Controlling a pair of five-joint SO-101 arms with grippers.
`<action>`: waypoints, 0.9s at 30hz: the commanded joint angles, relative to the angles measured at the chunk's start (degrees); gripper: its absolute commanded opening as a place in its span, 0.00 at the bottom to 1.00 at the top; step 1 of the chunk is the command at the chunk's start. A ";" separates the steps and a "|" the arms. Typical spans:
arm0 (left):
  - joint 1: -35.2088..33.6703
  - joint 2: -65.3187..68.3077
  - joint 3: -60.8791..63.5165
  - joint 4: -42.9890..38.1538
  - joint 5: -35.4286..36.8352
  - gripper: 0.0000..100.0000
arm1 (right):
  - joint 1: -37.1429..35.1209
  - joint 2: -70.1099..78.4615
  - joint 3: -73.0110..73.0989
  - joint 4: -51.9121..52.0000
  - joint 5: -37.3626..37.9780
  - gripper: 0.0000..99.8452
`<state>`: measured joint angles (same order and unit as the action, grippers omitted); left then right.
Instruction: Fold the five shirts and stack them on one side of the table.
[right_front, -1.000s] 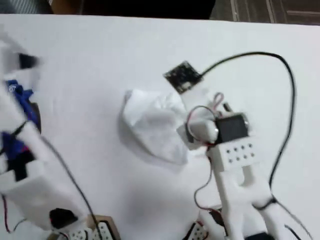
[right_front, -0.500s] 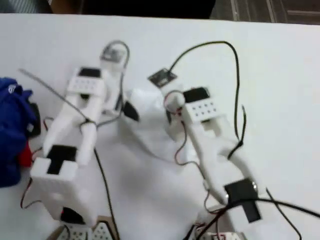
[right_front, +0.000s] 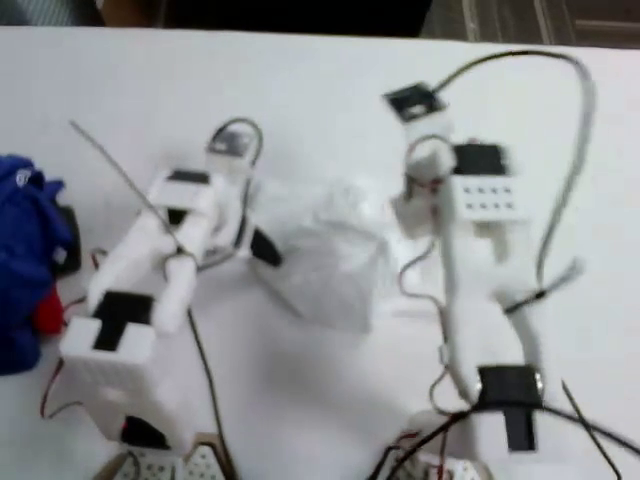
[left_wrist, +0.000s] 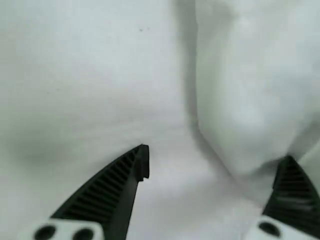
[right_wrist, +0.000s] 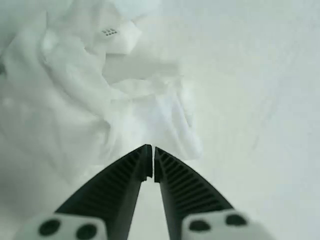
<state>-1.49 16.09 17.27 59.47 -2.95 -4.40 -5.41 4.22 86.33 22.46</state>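
Honestly, the job looks barely started: none of the shirts is folded yet.

High view: the white shirt (right_front: 340, 260) sits as a crumpled lump around the middle of the worktop (right_front: 300, 80). It has no clear collar or hem direction, though its long axis seems to run slanted from the far edge toward the near edge. The left gripper (right_front: 262, 246) is just beside its left flank and the right arm (right_front: 470, 195) is over its right flank. A blue shirt heap (right_front: 25, 260) waits at the left edge, well apart.

Left wrist view: that gripper's jaws are spread wide with nothing between them but bare worktop. The shirt's rounded edge is right up against one finger (left_wrist: 292, 192).

Right wrist view: the right gripper (right_wrist: 151, 159) is pinched closed just at the cloth's edge, with no fabric visibly caught. A small label (right_wrist: 116, 34) shows on the far part of the lump, so the collar probably points away from it.

Next step is probably spreading the shirt flat, which needs each gripper on a real edge or corner, not just a pinch of bunched cloth.
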 joint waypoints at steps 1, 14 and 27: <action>-3.78 -4.66 -2.24 3.25 0.44 0.40 | 0.40 -5.05 -2.02 2.07 0.88 0.02; -9.67 -12.22 1.63 -1.14 5.71 0.40 | -21.23 5.41 13.01 -24.40 -3.52 0.03; -9.76 -12.31 5.76 -6.33 2.99 0.40 | -25.63 25.54 6.15 -28.53 -3.87 0.21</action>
<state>-10.99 7.38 23.25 53.85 0.48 -29.89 18.07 12.92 58.64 19.12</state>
